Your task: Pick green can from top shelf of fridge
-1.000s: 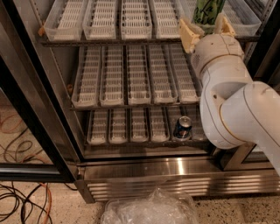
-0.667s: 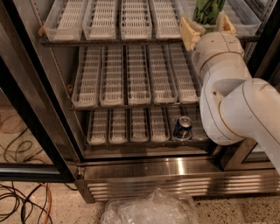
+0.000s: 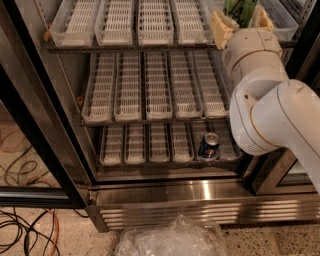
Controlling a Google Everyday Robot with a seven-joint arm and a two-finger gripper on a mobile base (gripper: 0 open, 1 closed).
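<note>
Speckled floor [image 3: 280, 240] fills the bottom of my view. A crumpled clear plastic bag [image 3: 170, 240] lies on it, closest to the camera. Orange and black cables [image 3: 25, 232] trail over the floor at the lower left.

Just behind the bag is the fridge [image 3: 75, 75], starting with its louvred steel base [image 3: 200, 212]. A black door frame [image 3: 35, 130] slants down the left side.

The white arm [image 3: 272, 110] takes up the right of the view. It runs from the lower right corner up across the fridge opening, and its rounded joints cover the right ends of the lower racks.

The bottom rack [image 3: 150, 145] carries shallow white slotted lanes. A short blue-and-silver can [image 3: 208, 146] stands upright in a lane near the right end, just beside the arm's big joint. The middle rack [image 3: 150, 87] has the same white lanes.

Farthest back and highest is the shelf [image 3: 125, 47], a dark rack with a row of clear slotted trays [image 3: 117, 20] that have tall walls. The tool [image 3: 241, 20] is at its right end, reaching in above the wrist at the top edge of the view. Its pale yellow fingers [image 3: 220, 29] sit on either side of the green can [image 3: 239, 7], and they stand wider apart than the can. So I read the tool as part open around the green can.

The can is upright or close to it. Its top is cut off by the frame and its base is hidden behind the wrist. I cannot tell whether it rests in a tray.
</note>
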